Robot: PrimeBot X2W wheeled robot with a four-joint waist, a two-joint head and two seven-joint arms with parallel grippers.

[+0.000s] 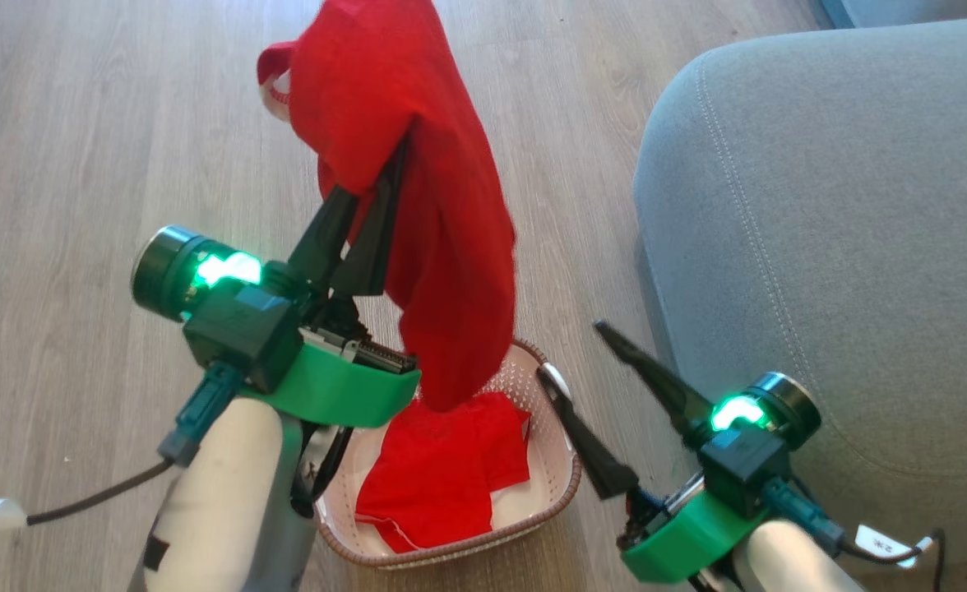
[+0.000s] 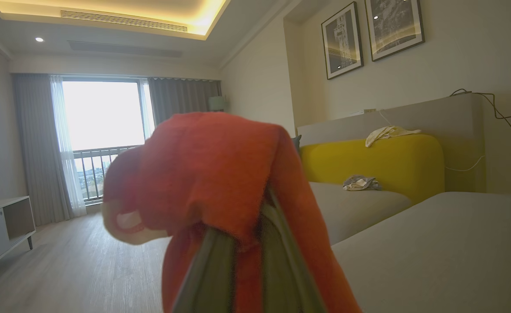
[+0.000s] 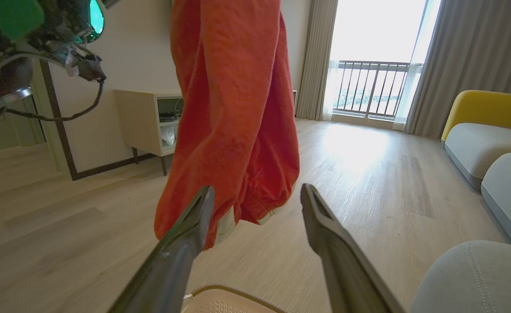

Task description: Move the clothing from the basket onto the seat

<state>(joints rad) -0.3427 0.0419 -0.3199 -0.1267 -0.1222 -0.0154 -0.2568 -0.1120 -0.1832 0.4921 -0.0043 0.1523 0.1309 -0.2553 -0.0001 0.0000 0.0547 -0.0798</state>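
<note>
Closest in head view: left end effector [image 1: 372,197], pinched shut on a red garment [image 1: 418,205] hanging high above the basket [image 1: 562,485]. Second red garment [image 1: 442,469] lying inside. Right end effector [image 1: 582,353] spread wide, empty, over the basket's right rim; grey seat [image 1: 845,247] just right, bare wood floor [image 1: 80,123] left. Left wrist view: garment draped over closed fingers [image 2: 207,278], seat beyond. Right wrist view: open fingers [image 3: 181,252] by the hem, basket rim below, floor open ahead.
</note>
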